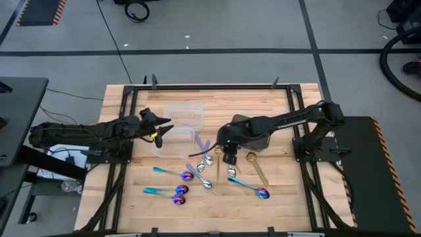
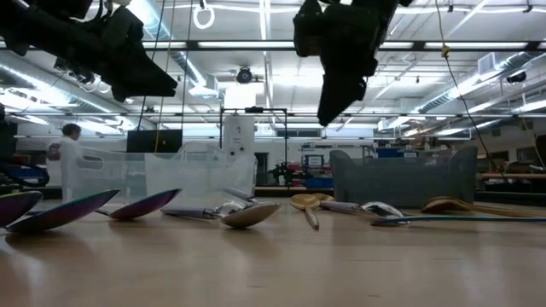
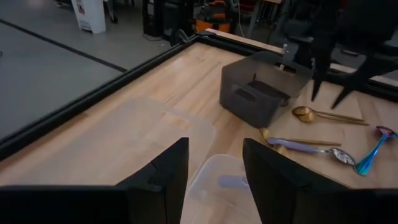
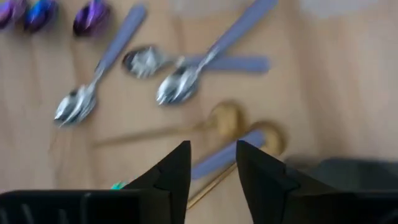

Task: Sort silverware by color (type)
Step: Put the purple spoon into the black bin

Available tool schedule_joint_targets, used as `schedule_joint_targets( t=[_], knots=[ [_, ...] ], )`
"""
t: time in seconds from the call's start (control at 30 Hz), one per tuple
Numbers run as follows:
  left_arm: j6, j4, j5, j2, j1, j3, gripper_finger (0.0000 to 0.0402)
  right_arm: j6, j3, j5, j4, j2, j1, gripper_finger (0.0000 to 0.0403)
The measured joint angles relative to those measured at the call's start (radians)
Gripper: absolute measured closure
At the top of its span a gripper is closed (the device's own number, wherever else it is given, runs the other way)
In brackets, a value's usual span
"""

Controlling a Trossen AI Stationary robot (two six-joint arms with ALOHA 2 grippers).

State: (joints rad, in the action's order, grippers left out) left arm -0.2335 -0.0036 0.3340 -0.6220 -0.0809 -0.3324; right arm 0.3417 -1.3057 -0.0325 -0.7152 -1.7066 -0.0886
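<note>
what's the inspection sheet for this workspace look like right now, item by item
surface: wooden table in a black frame
job's things: spoons loose at centre front; silver, gold and blue-purple kinds mixed
clutter: clear containers; dark grey bin
grippers: left gripper open, empty, above a clear container; right gripper open, empty, above the spoons
cables: black cables on the floor beyond the table
surroundings: workshop; a person far behind
</note>
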Motion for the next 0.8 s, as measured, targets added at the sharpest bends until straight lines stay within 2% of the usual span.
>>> schedule_joint_targets(
  t=[0.1, 0.27, 0.43, 0.67, 0.8],
  knots=[
    [0.015, 0.000, 0.007, 0.000, -0.008, 0.000, 0.0241, 0.051, -0.049, 0.060, -0.087, -0.056, -0.028, 0.0243],
    [0.055, 0.022, 0.009, 0.000, -0.040, 0.000, 0.0241, 0.119, -0.123, 0.073, -0.220, -0.125, -0.086, 0.0226],
    [0.059, 0.024, 0.009, 0.000, -0.062, 0.000, 0.0241, 0.190, -0.127, 0.073, -0.229, -0.123, -0.122, 0.0225],
    [0.008, 0.027, 0.007, 0.000, -0.063, 0.000, 0.0241, 0.319, -0.127, 0.083, -0.337, -0.129, -0.160, 0.0225],
    [-0.013, 0.026, -0.120, 0.000, -0.045, 0.000, 0.0241, 0.385, -0.127, 0.082, -0.346, -0.133, -0.197, 0.0225]
  ],
)
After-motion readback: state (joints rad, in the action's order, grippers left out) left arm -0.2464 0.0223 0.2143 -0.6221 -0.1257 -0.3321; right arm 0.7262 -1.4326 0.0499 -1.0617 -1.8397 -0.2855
